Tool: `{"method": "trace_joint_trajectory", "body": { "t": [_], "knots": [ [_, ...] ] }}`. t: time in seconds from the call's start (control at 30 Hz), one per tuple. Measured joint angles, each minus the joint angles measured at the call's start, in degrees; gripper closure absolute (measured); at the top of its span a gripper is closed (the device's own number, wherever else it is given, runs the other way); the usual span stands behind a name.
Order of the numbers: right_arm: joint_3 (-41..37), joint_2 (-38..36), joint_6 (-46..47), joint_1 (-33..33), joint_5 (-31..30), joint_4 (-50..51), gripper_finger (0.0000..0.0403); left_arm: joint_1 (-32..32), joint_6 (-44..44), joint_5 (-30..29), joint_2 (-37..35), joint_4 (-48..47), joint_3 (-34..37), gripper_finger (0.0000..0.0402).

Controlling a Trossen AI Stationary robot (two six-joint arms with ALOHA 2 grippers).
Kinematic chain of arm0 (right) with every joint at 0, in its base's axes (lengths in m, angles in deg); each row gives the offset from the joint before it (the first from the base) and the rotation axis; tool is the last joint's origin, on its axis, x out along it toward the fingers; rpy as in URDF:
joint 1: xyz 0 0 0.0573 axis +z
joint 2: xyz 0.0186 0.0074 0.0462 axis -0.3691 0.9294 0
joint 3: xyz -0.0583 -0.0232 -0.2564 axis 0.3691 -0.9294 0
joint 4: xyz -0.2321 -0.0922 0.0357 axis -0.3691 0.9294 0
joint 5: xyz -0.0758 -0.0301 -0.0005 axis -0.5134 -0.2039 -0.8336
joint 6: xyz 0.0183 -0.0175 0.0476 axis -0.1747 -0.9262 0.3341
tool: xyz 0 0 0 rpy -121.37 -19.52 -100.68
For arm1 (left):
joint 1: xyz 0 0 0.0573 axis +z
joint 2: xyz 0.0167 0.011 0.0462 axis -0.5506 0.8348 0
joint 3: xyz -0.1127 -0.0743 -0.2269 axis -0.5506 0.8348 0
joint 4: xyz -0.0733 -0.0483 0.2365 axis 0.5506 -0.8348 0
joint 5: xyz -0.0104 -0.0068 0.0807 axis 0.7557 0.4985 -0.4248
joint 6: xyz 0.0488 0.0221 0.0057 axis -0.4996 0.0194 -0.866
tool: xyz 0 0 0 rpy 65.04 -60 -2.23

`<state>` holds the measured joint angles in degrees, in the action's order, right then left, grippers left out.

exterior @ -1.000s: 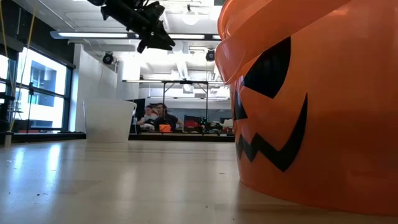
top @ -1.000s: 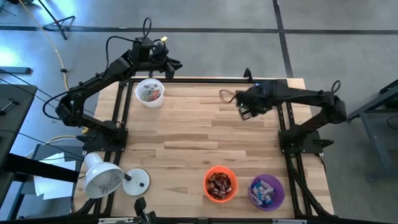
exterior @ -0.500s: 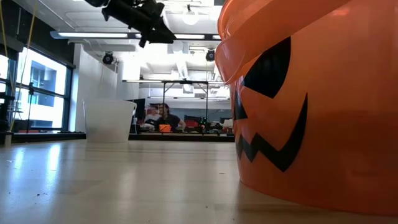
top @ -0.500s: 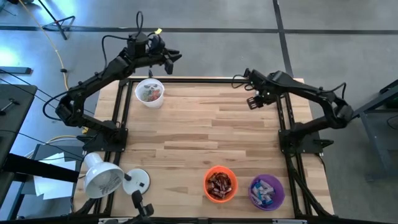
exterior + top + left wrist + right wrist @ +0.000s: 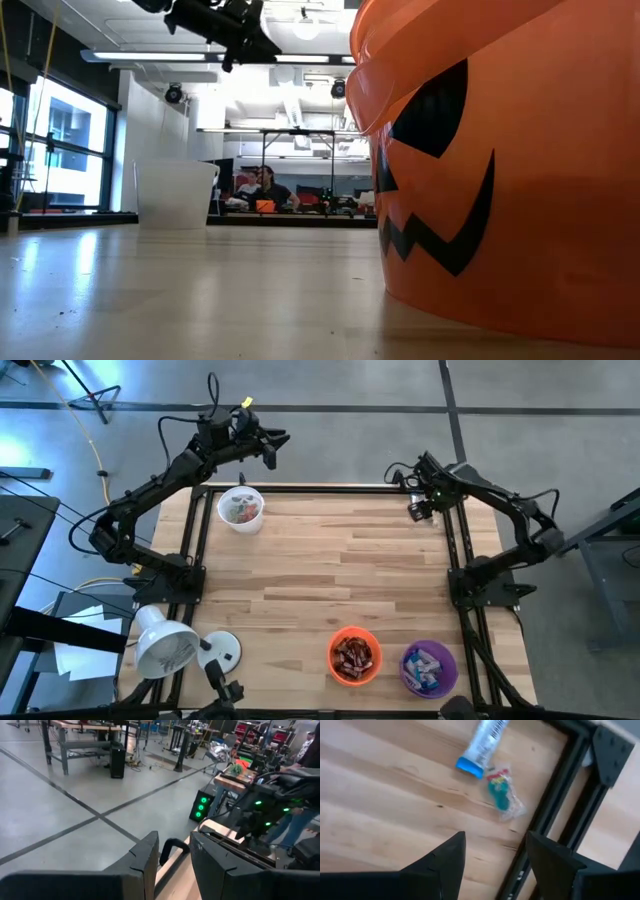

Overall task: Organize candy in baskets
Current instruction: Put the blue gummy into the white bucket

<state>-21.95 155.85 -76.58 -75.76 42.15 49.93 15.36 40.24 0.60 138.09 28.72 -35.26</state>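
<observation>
Across the surface [image 5: 330,560] from the white basket [image 5: 240,508], the orange basket [image 5: 354,656] and purple basket [image 5: 429,668] hold candy [image 5: 353,653], and my left gripper [image 5: 268,448] hangs just beyond the white one, part open and empty. Well to that basket's right, my right gripper [image 5: 495,840] stands half open and empty over two loose pieces, a blue-and-white bar [image 5: 481,744] and a small teal-and-red sweet [image 5: 501,796]. Both look light, crinkly and probably slippery, so I'd pinch each across its middle; the bar's dark print is unreadable.

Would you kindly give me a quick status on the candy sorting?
Left end effector beyond table's far edge, empty. Right end effector open at far right corner. Candy in round white bucket, orange bucket, purple bucket. Nothing obstructing.
</observation>
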Motion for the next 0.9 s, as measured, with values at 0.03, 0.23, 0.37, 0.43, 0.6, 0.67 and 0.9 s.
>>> {"method": "trace_joint_trajectory", "body": {
  "t": [0.03,0.23,0.37,0.43,0.6,0.67,0.9],
  "knots": [
    [0.0,0.89,0.63,-1.12,0.41,-0.03,0.0199,0.0,-0.01,-0.02,0.0,0.27,0.0,0.0302],
    [0.45,8.32,3.18,-3.25,5.68,0.74,0.0198,-0.03,0.34,-0.08,0.0,0.43,-0.01,0.0302],
    [1.47,13.9,1.77,-3.24,3.63,0.51,0.0198,0.01,0.31,-0.15,0.0,0.4,-0.01,0.0302],
    [1.95,16.66,-0.37,-3.12,1.88,0.8,0.0198,0.04,0.3,-0.15,0.0,0.4,0.0,0.0302],
    [3.77,21.9,-2.22,-2.83,-2.49,2.02,0.0198,0.07,0.3,-0.17,0.0,0.33,-0.01,0.0302],
    [4.5,23.21,-2.47,-2.84,-3.88,2.01,0.0198,0.07,0.3,-0.17,0.0,0.31,-0.02,0.0302],
    [5.74,24.45,-3.7,-4.05,-1.99,-0.49,0.0199,0.07,0.32,-0.17,0.0,-0.13,0.0,0.0302]
  ]
}}
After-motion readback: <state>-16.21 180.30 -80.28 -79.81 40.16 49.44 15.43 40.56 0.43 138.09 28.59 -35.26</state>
